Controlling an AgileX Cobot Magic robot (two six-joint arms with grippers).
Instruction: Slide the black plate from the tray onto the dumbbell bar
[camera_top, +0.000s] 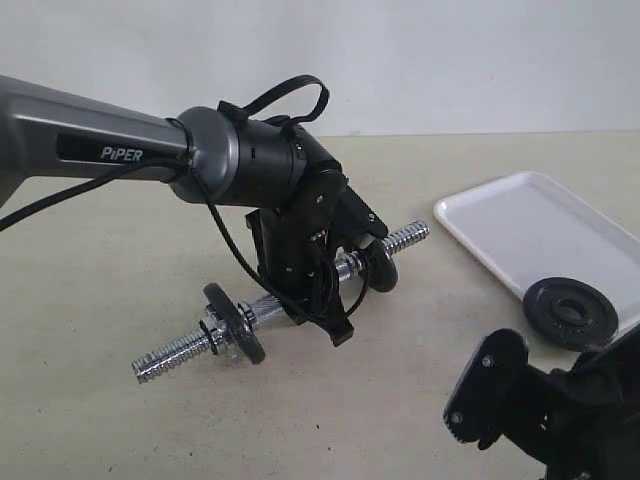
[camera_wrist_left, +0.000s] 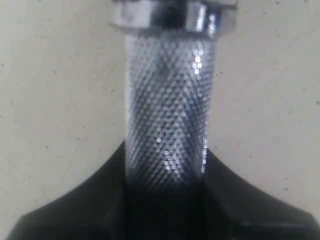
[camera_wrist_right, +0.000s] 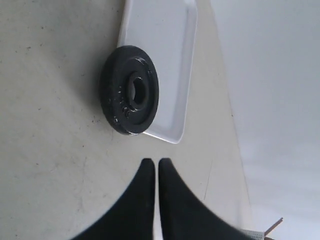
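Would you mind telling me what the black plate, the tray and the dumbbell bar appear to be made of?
The black plate: probably cast iron, matt black with a slightly rough surface. The tray: likely plastic, smooth plain white with a rounded rim. The dumbbell bar: seemingly chromed steel, bright glints, knurled grip, threaded ends.

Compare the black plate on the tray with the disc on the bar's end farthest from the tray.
The black plate lies flat at the edge of the tray; the disc stands on edge on the dumbbell bar. The plate's centre hole is open; the bar fills the disc's. Both are round and black.
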